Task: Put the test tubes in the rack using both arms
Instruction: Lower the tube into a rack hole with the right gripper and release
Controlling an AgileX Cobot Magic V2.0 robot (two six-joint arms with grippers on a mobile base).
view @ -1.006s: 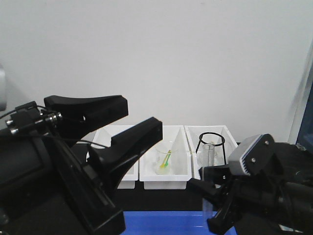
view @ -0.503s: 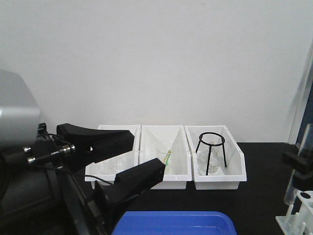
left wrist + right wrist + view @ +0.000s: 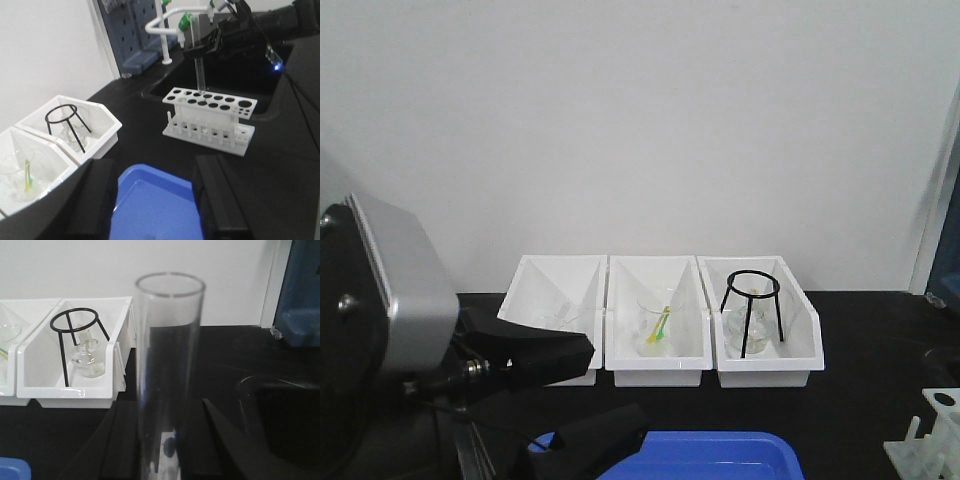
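Above the white rack (image 3: pixel 210 112), the right gripper (image 3: pixel 201 44) clasps one test tube (image 3: pixel 199 70) upright, its bottom at a back-row hole, so that it can slide straight down. The left gripper (image 3: pixel 152 167) hangs spread and empty over the blue tray (image 3: pixel 150 205).

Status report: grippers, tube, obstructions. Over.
Left gripper open, empty, over blue tray. Right gripper shut on test tube, upright, lower end at a hole in rack. Nothing seen blocking that hole.

place: lab | evidence: black bench (image 3: pixel 860 400), sink (image 3: pixel 280 420) with white tap (image 3: pixel 162 30), test-tube rack (image 3: pixel 210 117), glassware (image 3: pixel 90 360) in white bins (image 3: pixel 655 372)
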